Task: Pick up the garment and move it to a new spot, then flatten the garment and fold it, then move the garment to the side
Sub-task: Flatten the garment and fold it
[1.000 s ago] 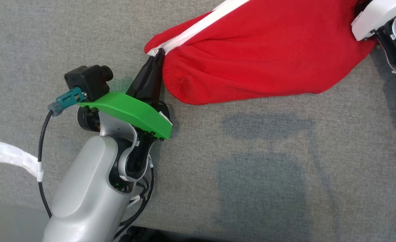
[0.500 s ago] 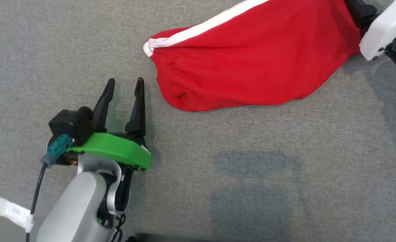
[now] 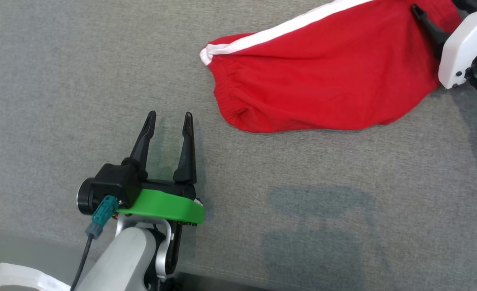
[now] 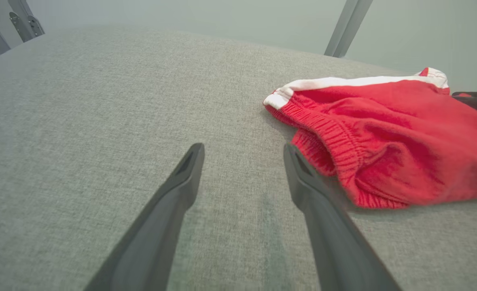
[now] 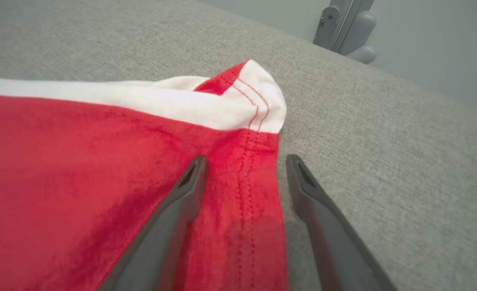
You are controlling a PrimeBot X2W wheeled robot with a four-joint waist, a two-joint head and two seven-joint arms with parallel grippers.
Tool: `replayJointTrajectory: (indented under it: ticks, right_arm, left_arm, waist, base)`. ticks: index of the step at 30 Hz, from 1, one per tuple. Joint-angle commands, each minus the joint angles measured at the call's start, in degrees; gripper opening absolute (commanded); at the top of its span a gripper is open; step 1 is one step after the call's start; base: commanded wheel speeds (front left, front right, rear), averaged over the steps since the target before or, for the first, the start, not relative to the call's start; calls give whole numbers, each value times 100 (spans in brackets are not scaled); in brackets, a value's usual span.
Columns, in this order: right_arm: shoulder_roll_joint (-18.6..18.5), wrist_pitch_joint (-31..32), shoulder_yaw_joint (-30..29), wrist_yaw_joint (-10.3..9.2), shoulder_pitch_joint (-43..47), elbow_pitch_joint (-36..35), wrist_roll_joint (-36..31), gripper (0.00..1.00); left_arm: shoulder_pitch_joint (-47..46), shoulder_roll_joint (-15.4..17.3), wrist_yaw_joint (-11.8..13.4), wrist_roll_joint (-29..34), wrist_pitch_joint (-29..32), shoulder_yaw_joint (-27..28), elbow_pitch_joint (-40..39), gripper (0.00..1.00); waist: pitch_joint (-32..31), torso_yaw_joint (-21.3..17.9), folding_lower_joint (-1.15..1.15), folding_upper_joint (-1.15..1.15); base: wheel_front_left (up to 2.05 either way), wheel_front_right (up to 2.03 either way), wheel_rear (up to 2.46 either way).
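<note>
The garment (image 3: 323,76) is red with a white side stripe and lies spread on the grey table at the upper right. My left gripper (image 3: 170,114) stands open at the lower left, a short way from the elastic waistband, holding nothing. In the left wrist view the left gripper (image 4: 243,148) points past the waistband end of the garment (image 4: 384,133), which lies just right of its right finger. My right gripper (image 3: 436,6) is open at the far corner. In the right wrist view the right gripper (image 5: 246,159) straddles the stitched hem of the garment (image 5: 80,161), one finger over cloth and one over table.
The grey fabric table (image 3: 303,202) stretches wide to the left and in front of the garment. Its near edge runs along the bottom, beside a white tape strip (image 3: 20,277) on my left arm's cable. Metal frame posts (image 4: 345,28) stand beyond the far edge.
Both grippers have opened and let go of the garment, which now lies on the table. My left gripper has drawn back from the waistband toward the near edge.
</note>
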Motion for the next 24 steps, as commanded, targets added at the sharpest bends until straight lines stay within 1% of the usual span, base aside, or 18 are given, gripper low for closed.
replayJointTrajectory:
  ticks: [1,3,4,6,10,11,12,13,17,20,24]
  right_arm:
    - [26,62,-12,-5,72,83,-17,100]
    - [118,209,7,-4,178,223,-5,100]
    - [189,403,71,-1,271,316,31,100]
    - [233,588,96,7,360,370,111,100]
    - [263,973,266,19,507,286,341,100]
    - [263,1039,295,20,529,228,427,51]
    - [247,1063,312,20,538,170,492,32]
    - [219,1040,317,20,527,120,514,0]
    - [155,858,161,-5,451,218,360,0]
    - [419,646,7,-8,539,348,336,0]
    - [814,335,-233,-5,844,436,575,0]
  left_arm:
    - [35,-36,-17,45,-62,8,31,100]
    - [95,-78,-76,42,-116,29,109,100]
    - [150,-78,-122,111,-160,41,196,100]
    - [192,-118,-177,154,-170,48,284,100]
    - [269,-206,-298,214,-205,91,428,100]
    - [284,-222,-320,237,-210,105,459,100]
    - [302,-246,-364,225,-213,118,483,100]
    - [308,-279,-395,221,-215,149,493,100]
    - [373,-293,-451,345,-207,269,548,100]
    - [578,-227,-475,423,-207,452,633,100]
    - [909,-81,-518,497,-208,705,683,100]
  waist:
    - [7,138,0,3]
    - [-33,186,0,3]
    - [-81,214,0,3]
    - [-135,231,0,3]
    - [-243,239,0,3]
    - [-267,233,0,3]
    - [-288,224,0,3]
    - [-315,208,0,3]
    - [-441,88,0,3]
    - [-703,-175,0,3]
    - [-1164,-627,0,3]
  base:
    - [0,0,0]
    - [0,0,0]
    - [0,0,0]
    - [0,0,0]
    - [0,0,0]
    - [0,0,0]
    - [0,0,0]
    - [0,0,0]
    - [0,0,0]
    - [0,0,0]
    - [0,0,0]
